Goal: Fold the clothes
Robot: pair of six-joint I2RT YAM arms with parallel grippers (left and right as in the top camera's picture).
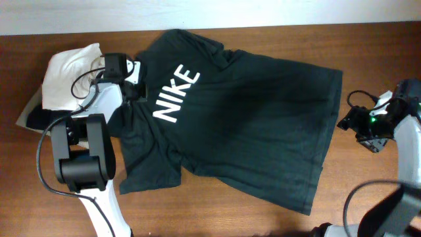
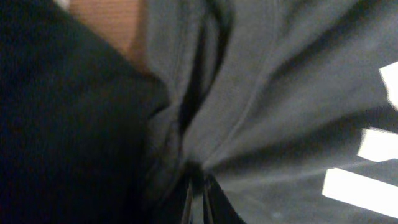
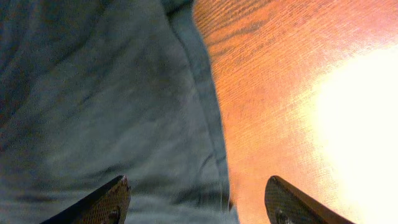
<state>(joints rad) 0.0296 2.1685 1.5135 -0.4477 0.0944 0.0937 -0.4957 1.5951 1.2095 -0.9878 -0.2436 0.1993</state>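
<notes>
1. T-shirt (image 1: 256, 118): black, spread flat and face-up across the wooden table (image 1: 381, 52). The white NIKE lettering (image 1: 175, 93) sits at the left arm's end.
2. Left gripper (image 2: 198, 202): at the collar area just beside the lettering. The jaws are clenched on a bunch of shirt fabric, and creases fan out from the pinch.
3. Right gripper (image 3: 196, 202): at the shirt's opposite edge, fingers spread wide and grasping nothing. One finger is over cloth, the other over bare wood, with the hem running between them.
4. Folded white garment (image 1: 69, 76): on the table beside the left arm.

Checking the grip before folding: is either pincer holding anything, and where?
The left pincer pinches the soft black short-sleeved T-shirt near its collar; the right pincer is open, empty.
</notes>
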